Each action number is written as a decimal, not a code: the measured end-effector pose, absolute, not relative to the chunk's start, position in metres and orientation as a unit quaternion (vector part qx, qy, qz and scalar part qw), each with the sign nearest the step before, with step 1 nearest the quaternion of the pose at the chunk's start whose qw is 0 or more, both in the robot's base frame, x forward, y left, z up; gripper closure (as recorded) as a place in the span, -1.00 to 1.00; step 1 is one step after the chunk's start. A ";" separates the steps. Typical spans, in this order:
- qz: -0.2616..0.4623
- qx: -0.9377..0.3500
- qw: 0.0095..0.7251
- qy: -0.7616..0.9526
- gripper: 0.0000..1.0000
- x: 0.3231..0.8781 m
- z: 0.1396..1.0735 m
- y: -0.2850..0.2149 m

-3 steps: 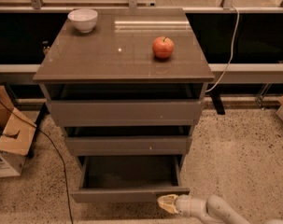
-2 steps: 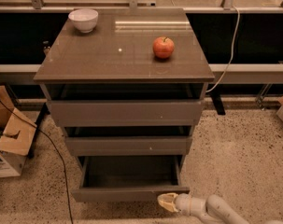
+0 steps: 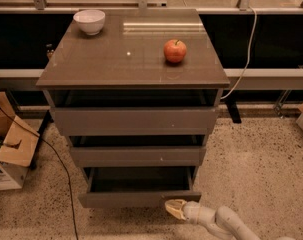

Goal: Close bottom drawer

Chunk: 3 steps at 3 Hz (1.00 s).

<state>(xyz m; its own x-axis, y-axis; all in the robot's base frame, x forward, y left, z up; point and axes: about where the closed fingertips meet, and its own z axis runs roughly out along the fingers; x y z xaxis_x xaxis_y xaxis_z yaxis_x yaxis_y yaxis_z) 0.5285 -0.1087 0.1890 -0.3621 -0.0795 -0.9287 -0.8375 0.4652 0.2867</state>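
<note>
The bottom drawer (image 3: 139, 198) is the lowest of three in the grey-brown cabinet (image 3: 133, 59). It stands pulled out, with its bare grey floor showing behind a plain flat front. My gripper (image 3: 174, 208) is at the bottom of the camera view, its cream-coloured tip right at the lower right part of that drawer front. The white arm runs off to the lower right. The middle drawer (image 3: 137, 155) and the top drawer (image 3: 135, 120) sit further in.
A red apple (image 3: 175, 51) and a white bowl (image 3: 89, 21) rest on the cabinet top. An open cardboard box (image 3: 11, 151) stands on the speckled floor at left, with a black cable (image 3: 61, 169) running past it. A white cable (image 3: 246, 54) hangs at right.
The bottom drawer's front sits slightly further in than before. My gripper stays against the front's lower right part.
</note>
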 end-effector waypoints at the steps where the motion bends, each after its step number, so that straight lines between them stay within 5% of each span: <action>1: 0.403 -0.308 0.491 0.708 1.00 0.554 0.192 -0.102; 3: 0.395 -0.295 0.519 0.698 0.17 0.589 0.196 -0.090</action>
